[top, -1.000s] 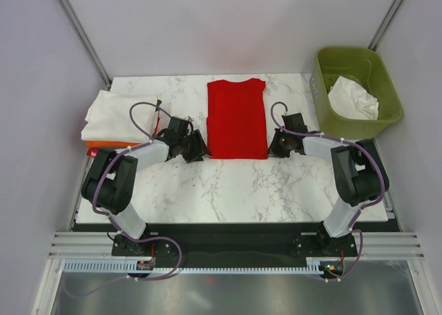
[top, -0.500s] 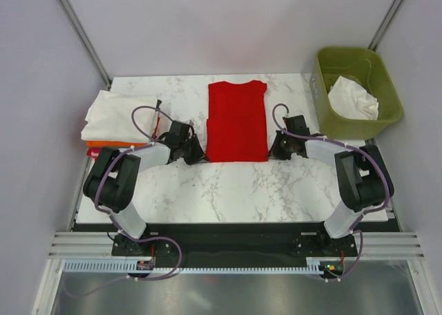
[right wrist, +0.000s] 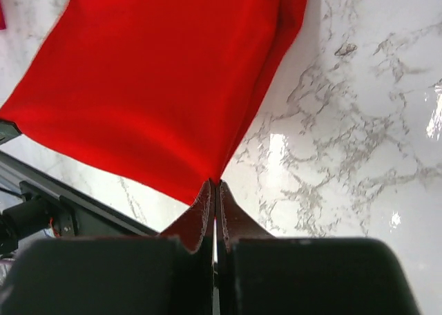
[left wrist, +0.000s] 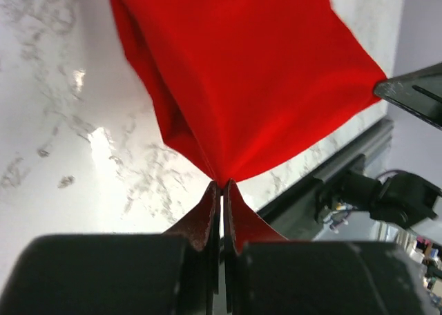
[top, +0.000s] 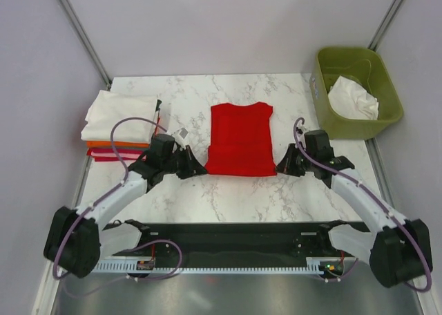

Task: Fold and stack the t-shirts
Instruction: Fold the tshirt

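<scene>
The left arm (top: 114, 194) and right arm (top: 359, 191) are bent, with elbows raised high. The left pincer (top: 199, 168) and right pincer (top: 280, 168) each pinch a near corner of the red t-shirt (top: 240, 139).

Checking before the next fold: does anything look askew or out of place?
Nothing spilled or damaged. Only the white cloth in the green bin lies crumpled, unlike the folded stack on the left.

Bright even light, soft shadows, glare on marble table (right wrist: 277, 149)
</scene>
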Action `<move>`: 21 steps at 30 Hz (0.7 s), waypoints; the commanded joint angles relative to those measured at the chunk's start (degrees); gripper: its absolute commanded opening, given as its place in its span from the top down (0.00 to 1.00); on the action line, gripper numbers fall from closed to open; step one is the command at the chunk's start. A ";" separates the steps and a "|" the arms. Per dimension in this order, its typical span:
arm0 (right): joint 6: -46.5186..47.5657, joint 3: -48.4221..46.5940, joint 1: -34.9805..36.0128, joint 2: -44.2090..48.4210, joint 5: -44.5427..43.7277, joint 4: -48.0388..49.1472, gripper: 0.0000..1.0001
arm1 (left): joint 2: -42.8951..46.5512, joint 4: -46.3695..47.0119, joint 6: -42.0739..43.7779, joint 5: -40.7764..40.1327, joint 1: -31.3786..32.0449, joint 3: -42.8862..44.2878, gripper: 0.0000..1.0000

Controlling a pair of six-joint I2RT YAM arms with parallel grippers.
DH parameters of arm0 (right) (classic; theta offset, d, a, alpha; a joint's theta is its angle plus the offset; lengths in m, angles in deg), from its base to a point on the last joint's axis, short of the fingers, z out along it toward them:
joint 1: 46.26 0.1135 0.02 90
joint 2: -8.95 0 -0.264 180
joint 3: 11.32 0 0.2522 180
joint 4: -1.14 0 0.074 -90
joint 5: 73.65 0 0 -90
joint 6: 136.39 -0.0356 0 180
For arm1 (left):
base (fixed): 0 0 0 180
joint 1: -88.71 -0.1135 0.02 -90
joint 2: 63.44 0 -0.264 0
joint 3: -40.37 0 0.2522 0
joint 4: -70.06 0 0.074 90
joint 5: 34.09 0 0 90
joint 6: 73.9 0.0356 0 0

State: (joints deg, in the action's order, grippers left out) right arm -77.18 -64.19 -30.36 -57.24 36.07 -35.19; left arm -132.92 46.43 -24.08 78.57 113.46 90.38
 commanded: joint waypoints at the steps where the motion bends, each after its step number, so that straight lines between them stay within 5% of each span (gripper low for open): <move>1: 1.52 0.27 -0.08 7.91 0.49 -7.12 1.00 | 8.11 -5.59 0.20 4.40 0.12 -1.53 0.98; 8: 0.81 -7.90 -0.08 11.18 -2.67 -11.27 1.00 | 11.82 -8.59 -0.60 9.06 -1.90 3.29 0.98; 21: 1.34 -28.63 -1.40 -13.85 -8.21 -8.11 1.00 | -11.02 -8.76 2.56 13.82 -9.90 24.28 0.98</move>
State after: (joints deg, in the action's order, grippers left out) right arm -76.33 -87.58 -30.76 -67.45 31.00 -45.00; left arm -140.96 37.99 -23.73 89.96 104.57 109.63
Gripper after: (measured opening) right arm 0.008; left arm 0.033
